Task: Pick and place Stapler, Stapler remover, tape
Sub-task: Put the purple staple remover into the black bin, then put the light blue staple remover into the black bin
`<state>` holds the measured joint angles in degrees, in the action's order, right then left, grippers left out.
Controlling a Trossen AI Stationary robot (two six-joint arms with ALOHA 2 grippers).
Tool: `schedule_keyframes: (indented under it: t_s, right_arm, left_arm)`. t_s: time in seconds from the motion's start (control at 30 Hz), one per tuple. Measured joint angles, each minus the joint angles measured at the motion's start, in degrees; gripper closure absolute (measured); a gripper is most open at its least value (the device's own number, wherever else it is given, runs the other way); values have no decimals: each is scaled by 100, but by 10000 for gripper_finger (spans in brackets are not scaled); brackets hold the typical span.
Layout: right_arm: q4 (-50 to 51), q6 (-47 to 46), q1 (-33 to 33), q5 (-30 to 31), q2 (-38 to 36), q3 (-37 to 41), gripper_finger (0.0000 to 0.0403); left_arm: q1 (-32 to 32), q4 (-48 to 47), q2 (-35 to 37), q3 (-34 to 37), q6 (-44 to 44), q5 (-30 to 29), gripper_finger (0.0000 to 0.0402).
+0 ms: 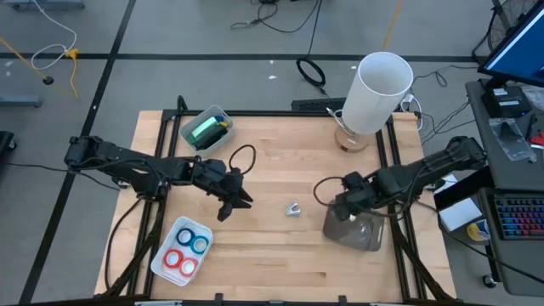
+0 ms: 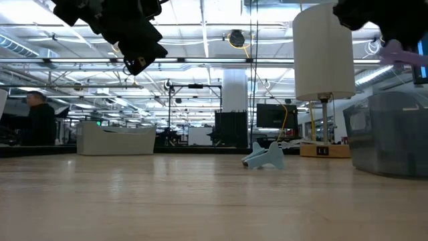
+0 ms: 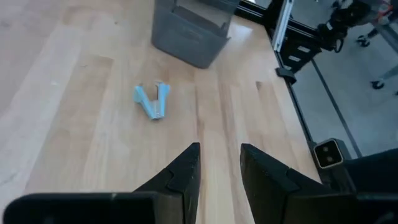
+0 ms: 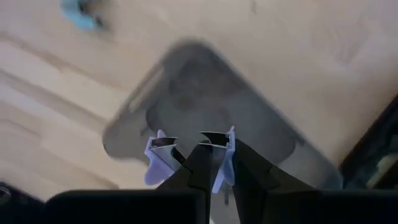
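On the wooden bench (image 1: 272, 255), toward its right edge, sits a dark grey translucent plastic bin (image 1: 355, 231). The right gripper (image 1: 344, 206) hangs directly above the bin's open top, fingers pinched together on a pale lilac plastic staple remover (image 4: 163, 158); the right wrist view shows the lilac jaws sticking out on both sides of the dark fingers, with the bin's inside below them.

Near the bench's middle, just left of the bin, a second staple remover, pale blue plastic (image 1: 293, 209), lies alone on the wood. In the low view it rests with its two prongs spread.

The left gripper (image 1: 229, 202) is held over the bench left of centre, clear of the surface and raised high in the low view. Its fingers (image 3: 186, 171) stand a little apart with nothing between them, pointed toward the blue remover and the grey bin beyond it.

At the front left corner a shallow white tray (image 1: 163, 252) holds the four tape rolls (image 1: 187, 251), two blue behind, two red in front. Near the back left corner a clear tub (image 1: 223, 115) holds a green stapler-like object (image 1: 206, 130). At the back right corner stands a tall white cylinder (image 1: 378, 92) on a wooden base.

A person shows far off in the room in the low view.
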<state>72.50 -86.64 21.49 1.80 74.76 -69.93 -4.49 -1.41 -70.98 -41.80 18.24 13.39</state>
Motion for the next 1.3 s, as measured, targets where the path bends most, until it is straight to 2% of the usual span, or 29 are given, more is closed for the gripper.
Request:
schedule_keyframes:
  t_s: [0.1, 0.37, 0.67, 0.83, 1.3]
  right_arm:
    - [-113, 42, 3, -364, 129, 142, 375]
    - [-346, 157, -9, -859, 372, 772, 364]
    - [-1265, 66, -10, -1266, 371, 1664, 366]
    - [-1743, -32, -10, -1557, 369, 2012, 352]
    - [-2057, 133, -10, -1526, 351, 2094, 326]
  left_arm:
    - [81, 0, 0, 0, -13, -6, 289]
    - [251, 44, 0, 0, -13, -351, 289]
    - [301, 221, 0, 0, -13, -812, 289]
    - [303, 262, 0, 0, -81, -946, 289]
    - [301, 546, 0, 0, -313, -957, 289]
